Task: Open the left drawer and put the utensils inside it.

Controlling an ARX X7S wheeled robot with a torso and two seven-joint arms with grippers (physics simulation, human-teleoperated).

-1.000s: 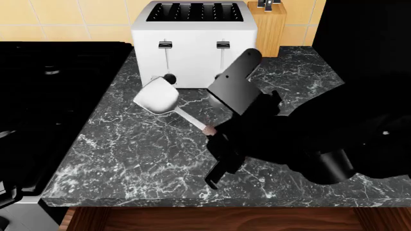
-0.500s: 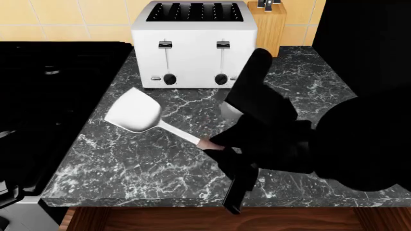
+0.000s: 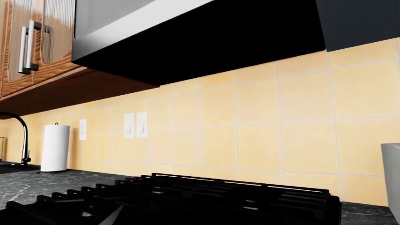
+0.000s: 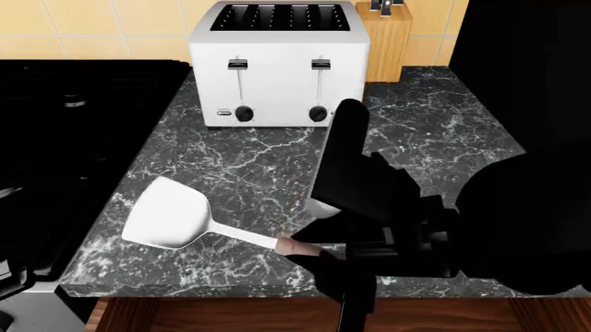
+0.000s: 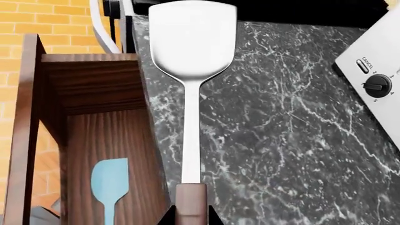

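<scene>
Gripping the brown wooden end of the metal spatula [image 4: 166, 216], the right gripper [image 4: 309, 250] sits over the front edge of the marble countertop [image 4: 231, 166], its dark fingers [image 5: 167, 219] pinching the handle from both sides. In the head view the spatula's pale, glossy blade lies out toward the counter's front left corner, near the black stove [image 4: 74, 138], with the slim neck running back to the gripper. Whether the blade touches the stone or hangs just above it cannot be told.

The right wrist view looks along the spatula and past the counter edge into the left drawer [image 5: 100, 140], which stands pulled out with its plain wood floor showing. The light-blue spatula [image 5: 110, 185] already lies inside it on that floor, blade toward the drawer's far wall.

At the back edge of the counter stands a white four-slot toaster [image 4: 282, 62] with two levers and two black dials. Beside one dial the wrist view shows a small button marked "CANCEL" and tiny numerals around the knob; the other markings are too small to read. A tan knife block [image 4: 388, 41] stands just beside the toaster at the back right.

The left wrist view shows a yellow tiled backsplash [image 3: 281, 131], stove grates, a paper towel roll [image 3: 55, 147] and a faucet [image 3: 18, 136]; the left gripper itself is out of sight.
</scene>
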